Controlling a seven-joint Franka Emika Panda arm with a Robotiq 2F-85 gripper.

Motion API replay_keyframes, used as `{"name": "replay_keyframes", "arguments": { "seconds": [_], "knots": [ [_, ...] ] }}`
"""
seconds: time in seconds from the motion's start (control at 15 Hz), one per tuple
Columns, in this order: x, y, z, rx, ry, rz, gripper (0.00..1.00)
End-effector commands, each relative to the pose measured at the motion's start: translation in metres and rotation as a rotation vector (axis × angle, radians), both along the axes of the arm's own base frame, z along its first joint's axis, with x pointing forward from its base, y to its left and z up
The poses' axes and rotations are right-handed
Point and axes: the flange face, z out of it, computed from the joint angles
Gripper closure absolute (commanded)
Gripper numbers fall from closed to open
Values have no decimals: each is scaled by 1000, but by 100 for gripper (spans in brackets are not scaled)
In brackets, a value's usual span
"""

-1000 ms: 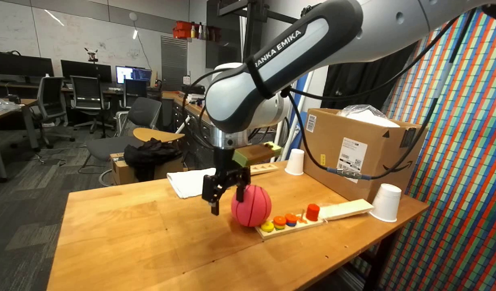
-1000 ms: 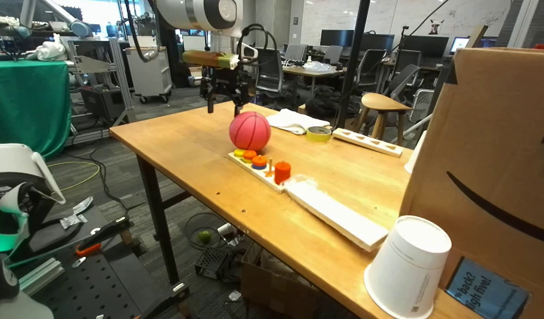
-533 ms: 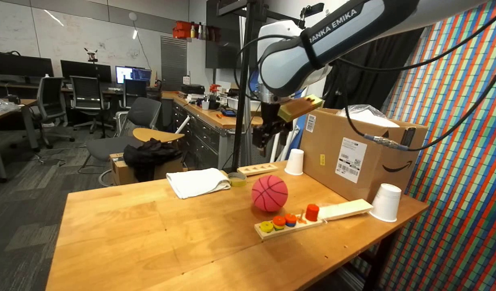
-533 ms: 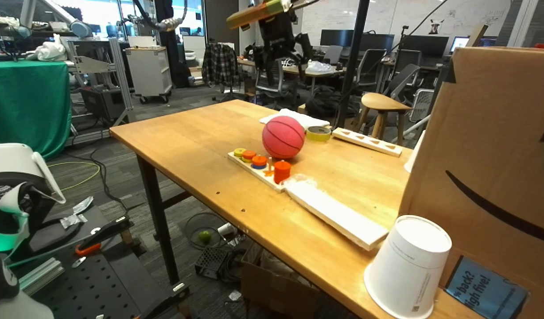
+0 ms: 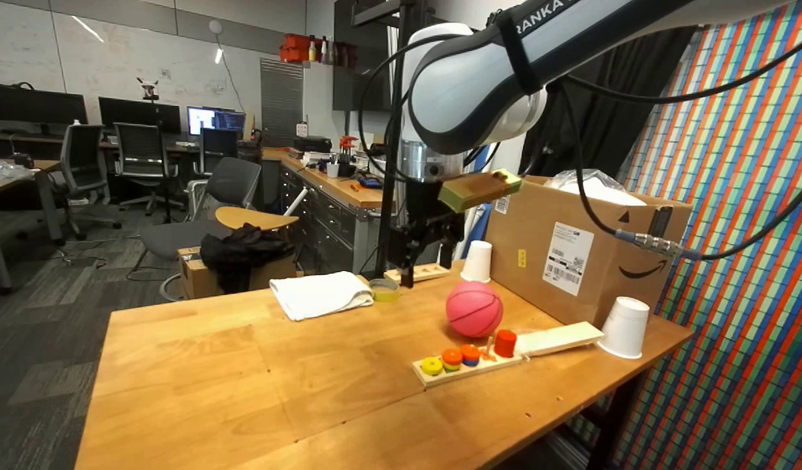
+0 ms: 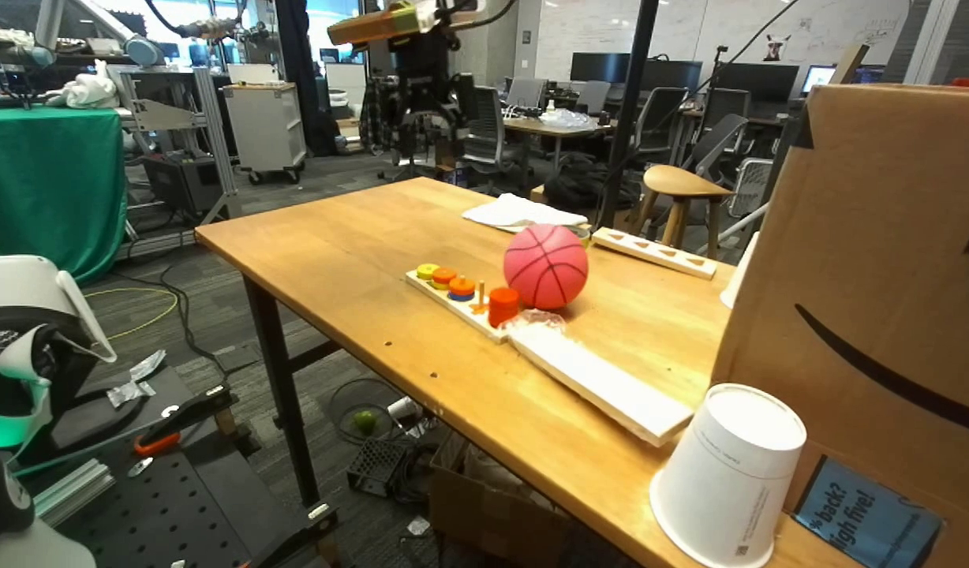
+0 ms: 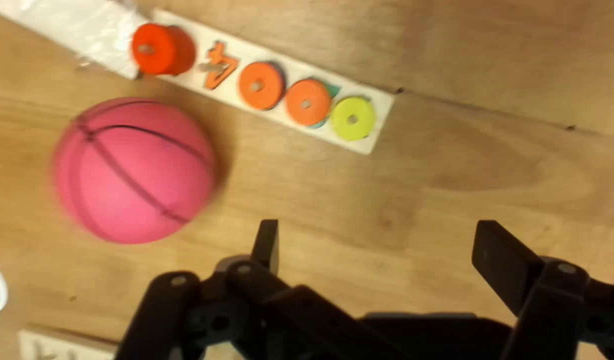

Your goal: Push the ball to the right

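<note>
The pink ball [image 5: 474, 309] with dark seam lines stands on the table, right beside the stacking toy's red end; it also shows in an exterior view [image 6: 546, 267]. In the wrist view the ball [image 7: 134, 172] is at the left with slightly blurred edges. My gripper [image 5: 428, 266] is up above the table, to the left of the ball and apart from it; it also shows in an exterior view [image 6: 428, 146]. In the wrist view its two black fingers [image 7: 378, 240] are wide apart with only bare table between them.
A stacking toy board [image 7: 294, 67] with coloured rings and a pale plank [image 5: 561, 337] lie along the ball's near side. A cardboard box [image 5: 531, 248] and white cups [image 5: 477, 261] [image 5: 624, 326] stand at the right. A towel [image 5: 319, 295], tape roll [image 5: 384, 290] and slotted wood strip [image 6: 654, 252] lie at the back.
The ball has rolled right in both exterior views, away from the gripper finger it was beside. My gripper rose and moved right, then came down somewhat and back left.
</note>
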Motion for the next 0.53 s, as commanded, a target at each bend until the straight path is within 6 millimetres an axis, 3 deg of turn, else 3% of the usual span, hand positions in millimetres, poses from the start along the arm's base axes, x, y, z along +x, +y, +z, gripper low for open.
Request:
{"name": "replay_keyframes", "arguments": {
  "seconds": [0.0, 0.27, 0.47],
  "knots": [
    [-36, 36, -27, 54, 86, 42, 0],
    [-43, 34, -54, 28, 138, 30, 0],
    [-35, 15, -61, 18, 151, -18, 0]
  ]
}}
